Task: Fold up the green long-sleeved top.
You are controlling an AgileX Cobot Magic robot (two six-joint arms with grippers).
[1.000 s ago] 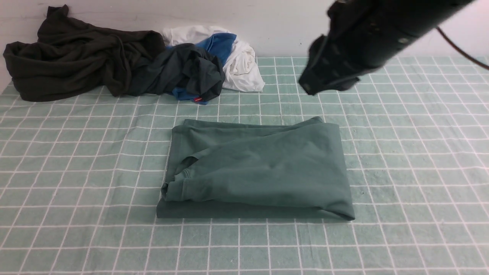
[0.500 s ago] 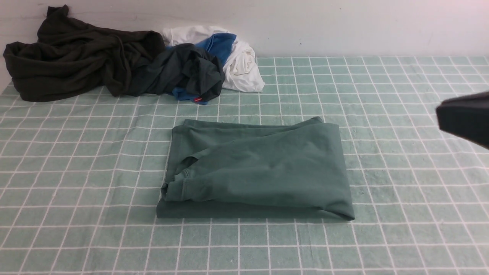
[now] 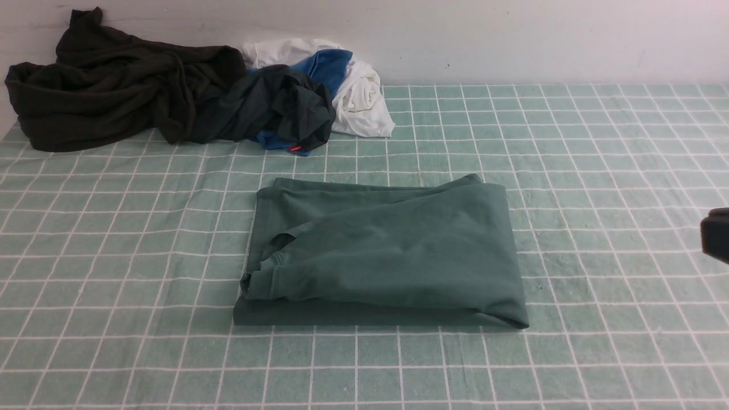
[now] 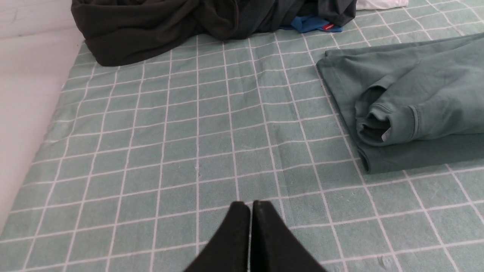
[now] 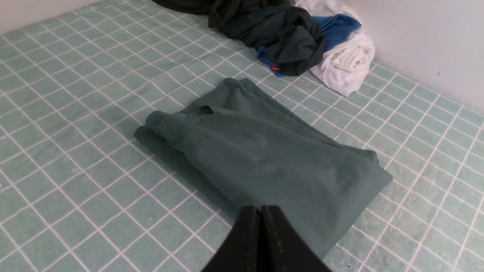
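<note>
Sage-green knit, the long-sleeved top lies folded into a thick rectangle in the middle of the checked tablecloth, a ribbed cuff curled on its upper layer. The right claw hangs above the cloth well off to the right of the fold, its two black fingers pressed together and empty; the top spreads out ahead of it. The left claw is also pressed together with nothing in it, and the top sits ahead and off to its side, well apart. Far beyond both claws, by the wall, sits a heap of dark clothes with a white and blue bundle.
</note>
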